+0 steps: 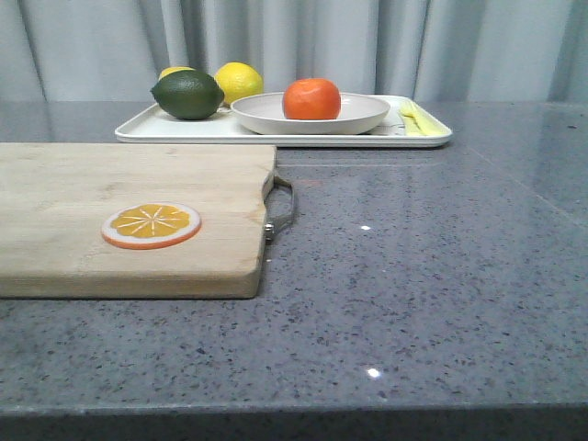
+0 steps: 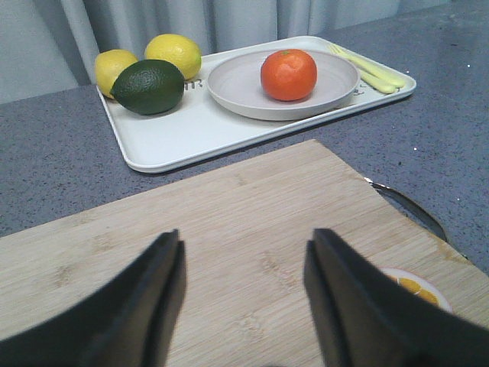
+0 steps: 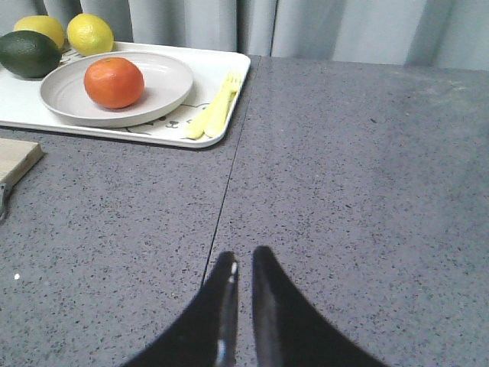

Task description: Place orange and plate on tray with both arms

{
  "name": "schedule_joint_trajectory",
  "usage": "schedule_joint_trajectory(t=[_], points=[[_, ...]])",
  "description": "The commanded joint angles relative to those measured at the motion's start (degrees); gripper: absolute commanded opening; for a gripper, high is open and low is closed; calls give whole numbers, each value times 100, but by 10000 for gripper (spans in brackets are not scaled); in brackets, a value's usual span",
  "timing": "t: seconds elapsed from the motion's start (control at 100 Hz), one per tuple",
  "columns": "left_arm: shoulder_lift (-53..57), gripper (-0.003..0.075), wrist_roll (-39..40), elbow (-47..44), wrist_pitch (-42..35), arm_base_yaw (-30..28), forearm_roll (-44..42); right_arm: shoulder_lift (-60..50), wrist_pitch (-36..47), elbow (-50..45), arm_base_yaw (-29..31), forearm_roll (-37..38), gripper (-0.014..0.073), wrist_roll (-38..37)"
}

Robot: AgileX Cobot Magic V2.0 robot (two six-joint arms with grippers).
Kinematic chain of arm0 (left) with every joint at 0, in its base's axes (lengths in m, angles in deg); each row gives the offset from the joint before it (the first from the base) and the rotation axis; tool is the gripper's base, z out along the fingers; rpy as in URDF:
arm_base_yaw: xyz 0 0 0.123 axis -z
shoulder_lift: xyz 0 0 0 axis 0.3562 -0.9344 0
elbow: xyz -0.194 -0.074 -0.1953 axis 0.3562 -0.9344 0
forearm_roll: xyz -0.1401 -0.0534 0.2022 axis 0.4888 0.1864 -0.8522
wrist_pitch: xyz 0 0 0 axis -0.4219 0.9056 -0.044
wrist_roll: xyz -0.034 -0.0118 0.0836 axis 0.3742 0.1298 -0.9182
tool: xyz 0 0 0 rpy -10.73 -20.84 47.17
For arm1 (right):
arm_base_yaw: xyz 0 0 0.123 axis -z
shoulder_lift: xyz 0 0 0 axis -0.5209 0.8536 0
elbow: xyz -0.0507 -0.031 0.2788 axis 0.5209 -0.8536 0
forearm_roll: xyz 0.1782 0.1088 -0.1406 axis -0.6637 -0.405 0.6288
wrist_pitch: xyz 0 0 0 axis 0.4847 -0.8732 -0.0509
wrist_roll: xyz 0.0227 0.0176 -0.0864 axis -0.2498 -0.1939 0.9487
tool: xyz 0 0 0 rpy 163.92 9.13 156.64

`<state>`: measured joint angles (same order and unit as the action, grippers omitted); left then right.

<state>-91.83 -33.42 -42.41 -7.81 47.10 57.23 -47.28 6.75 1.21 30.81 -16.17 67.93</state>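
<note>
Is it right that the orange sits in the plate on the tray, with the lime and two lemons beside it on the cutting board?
Not quite. The orange does sit in the plate on the tray, but the lime and both lemons are on the tray too, not on the cutting board. The board holds only an orange slice, as the front view shows.

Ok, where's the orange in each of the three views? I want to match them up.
Front view: the orange sits in the plate on the tray, upper middle.
Left wrist view: orange top, right of centre, in the plate.
Right wrist view: orange upper left, in the plate.
Shared landmark: the dark green lime on the tray.
</note>
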Motion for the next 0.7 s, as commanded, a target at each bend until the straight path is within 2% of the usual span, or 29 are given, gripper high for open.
schedule_joint_trajectory(t=[0.0,0.08,0.15,0.69], points=[[26,135,0,147,-275,-5,64,26,458,150,23,-88,-1,71],[26,-20,0,147,-275,-5,64,26,458,150,23,-88,-43,71],[26,-19,0,147,-275,-5,64,26,452,150,23,-88,-70,71],[26,-19,0,147,-275,-5,64,26,316,150,23,-94,-68,71]])
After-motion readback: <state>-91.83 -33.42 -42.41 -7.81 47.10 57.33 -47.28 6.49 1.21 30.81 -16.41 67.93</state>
